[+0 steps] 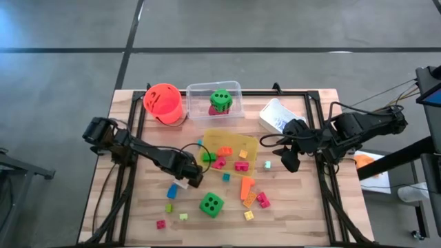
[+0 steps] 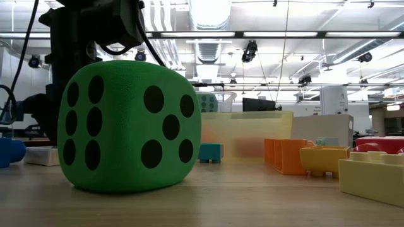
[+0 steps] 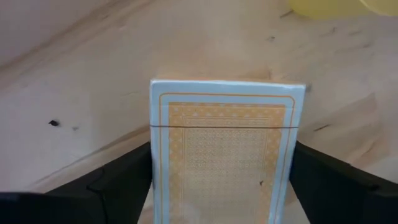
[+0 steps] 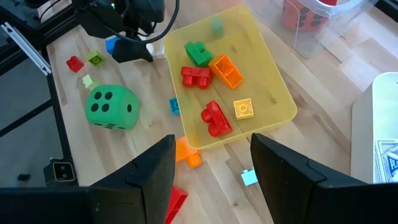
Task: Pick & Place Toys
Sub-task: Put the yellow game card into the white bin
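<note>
You're partway: several blocks lie in the yellow tray (image 1: 249,143) at frame centre, but the green die (image 1: 211,204) and scattered blocks sit on the counter (image 1: 289,213) below it. Your left pincer (image 1: 186,179), left of centre, straddles a card box (image 3: 224,155), jaws apart and not yet clamped; the right pincer (image 1: 289,160) hovers released at the right.

Left gripper (image 1: 187,179) low beside yellow tray (image 1: 249,145), green die (image 1: 211,204) nearby.

High view: overhead, straight down on the whole table (image 1: 289,213). Low view: table-top level, very near the green die (image 2: 129,125). Left wrist view: close over a card box (image 3: 224,152). Right wrist view: looks down past its fingers (image 4: 292,171), sharing die and yellow tray (image 4: 264,74) with the high view.
</note>
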`<action>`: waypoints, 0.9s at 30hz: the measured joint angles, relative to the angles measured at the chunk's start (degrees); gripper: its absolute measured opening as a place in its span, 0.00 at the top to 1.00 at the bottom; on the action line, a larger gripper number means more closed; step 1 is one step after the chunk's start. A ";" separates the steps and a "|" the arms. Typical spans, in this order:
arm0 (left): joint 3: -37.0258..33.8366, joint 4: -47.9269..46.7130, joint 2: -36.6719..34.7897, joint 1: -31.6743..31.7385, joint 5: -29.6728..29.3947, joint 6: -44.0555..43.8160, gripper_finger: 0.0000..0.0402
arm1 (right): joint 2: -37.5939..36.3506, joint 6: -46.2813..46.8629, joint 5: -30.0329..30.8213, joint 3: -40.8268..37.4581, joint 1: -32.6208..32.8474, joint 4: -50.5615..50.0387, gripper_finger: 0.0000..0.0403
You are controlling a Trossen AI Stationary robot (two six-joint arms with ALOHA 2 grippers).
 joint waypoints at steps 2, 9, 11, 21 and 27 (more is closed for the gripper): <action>-0.02 -0.11 0.00 0.00 0.04 1.15 0.21 | 0.00 0.01 0.00 0.00 -0.01 0.00 0.50; -0.05 -0.07 0.02 0.02 0.21 1.54 0.30 | 0.00 0.01 0.00 0.00 -0.01 0.00 0.50; -0.07 -0.07 0.05 0.02 0.25 1.54 0.30 | 0.00 0.03 0.00 0.00 0.01 0.00 0.50; 0.92 2.31 -5.15 -0.11 6.31 1.89 0.30 | 0.00 -3.68 -0.02 0.00 -0.01 1.01 0.50; 0.92 11.43 -14.80 -0.06 6.46 3.27 0.30 | 0.00 -14.48 -0.43 0.00 -0.01 9.59 0.50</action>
